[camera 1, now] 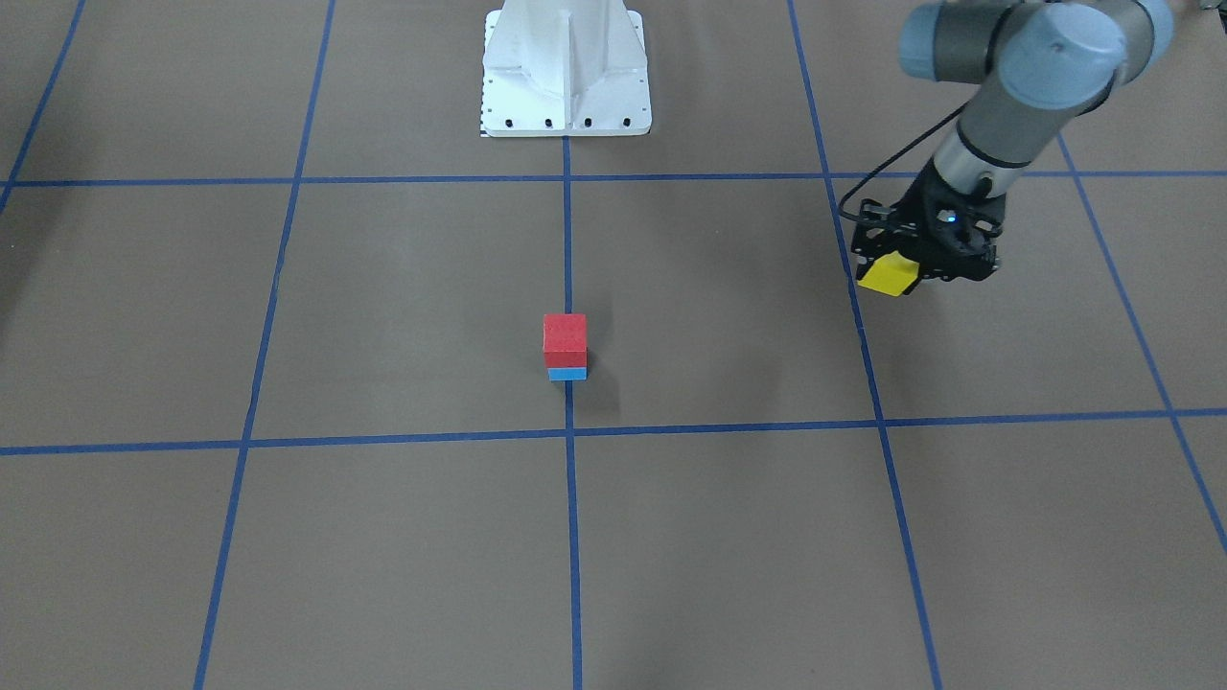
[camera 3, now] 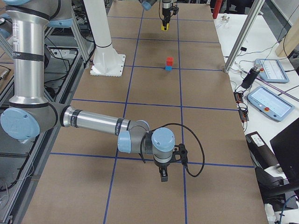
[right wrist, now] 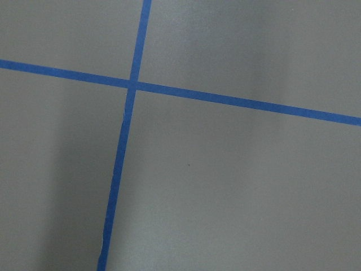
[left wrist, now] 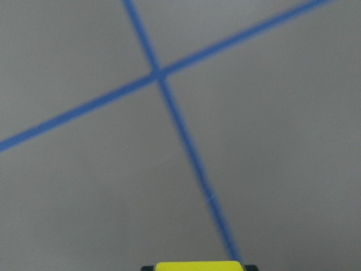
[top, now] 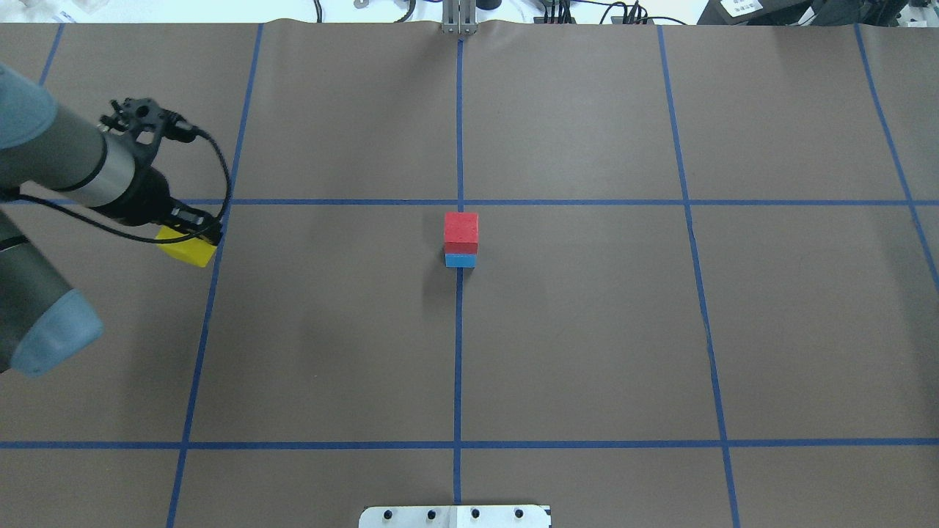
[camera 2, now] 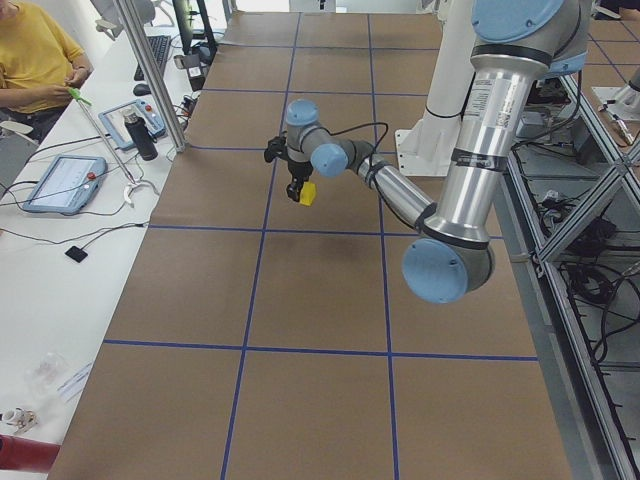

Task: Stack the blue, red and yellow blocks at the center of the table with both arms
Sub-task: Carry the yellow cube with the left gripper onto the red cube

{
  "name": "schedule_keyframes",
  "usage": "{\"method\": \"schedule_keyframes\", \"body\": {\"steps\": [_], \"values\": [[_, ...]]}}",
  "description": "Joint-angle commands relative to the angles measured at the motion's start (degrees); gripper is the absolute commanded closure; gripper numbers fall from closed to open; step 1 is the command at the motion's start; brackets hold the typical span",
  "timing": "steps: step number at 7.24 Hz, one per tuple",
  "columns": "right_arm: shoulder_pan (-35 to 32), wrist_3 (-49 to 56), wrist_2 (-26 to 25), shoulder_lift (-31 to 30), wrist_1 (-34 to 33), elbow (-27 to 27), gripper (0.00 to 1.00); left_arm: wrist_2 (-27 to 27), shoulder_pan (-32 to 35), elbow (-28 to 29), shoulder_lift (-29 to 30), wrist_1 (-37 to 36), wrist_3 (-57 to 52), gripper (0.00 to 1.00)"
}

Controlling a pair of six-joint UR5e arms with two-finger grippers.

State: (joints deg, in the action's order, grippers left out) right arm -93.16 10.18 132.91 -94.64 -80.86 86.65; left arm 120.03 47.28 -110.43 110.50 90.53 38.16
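Brown table [top: 587, 345], blue tape grid [top: 457, 367], blue block [top: 460, 260]

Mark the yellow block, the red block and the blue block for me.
yellow block [top: 187, 251], overhead exterior view, on its near side face.
red block [top: 461, 227], overhead exterior view, on its top face.
blue block [top: 460, 260], overhead exterior view, on its visible side face.

Open table [top: 330, 330] lies between left tool [top: 189, 242] and red block [top: 461, 229].
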Motion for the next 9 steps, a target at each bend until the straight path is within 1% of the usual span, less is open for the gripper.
{"method": "schedule_keyframes", "body": {"steps": [1, 2, 3, 4, 7, 8, 9], "values": [[0.00, -0.07, 0.07, -0.02, 0.00, 0.01, 0.00, -3.89, -6.20, 6.24, 18.63, -10.89, 13.10, 1.00], [0.00, -0.07, 0.07, -0.02, 0.00, 0.01, 0.00, -4.44, -8.76, 12.02, 25.40, -10.81, 17.78, 1.00], [0.00, -0.07, 0.07, -0.02, 0.00, 0.01, 0.00, -6.28, -10.17, 19.04, 32.60, -10.55, 20.96, 1.00], [0.00, -0.07, 0.07, -0.02, 0.00, 0.01, 0.00, -7.34, -11.23, 24.94, 37.03, -9.50, 22.90, 1.00], [0.00, -0.07, 0.16, -0.10, 0.00, 0.01, 0.00, -10.15, -12.90, 33.68, 39.17, -1.35, 24.84, 1.00], [-0.09, -0.07, 0.16, -0.10, 0.00, 0.01, 0.00, -10.42, -13.00, 35.10, 39.79, -0.71, 24.85, 1.00], [-0.09, -0.07, 0.16, -0.10, 0.00, 0.01, 0.00, -10.43, -13.09, 35.11, 39.71, -0.79, 24.68, 0.93]]}}
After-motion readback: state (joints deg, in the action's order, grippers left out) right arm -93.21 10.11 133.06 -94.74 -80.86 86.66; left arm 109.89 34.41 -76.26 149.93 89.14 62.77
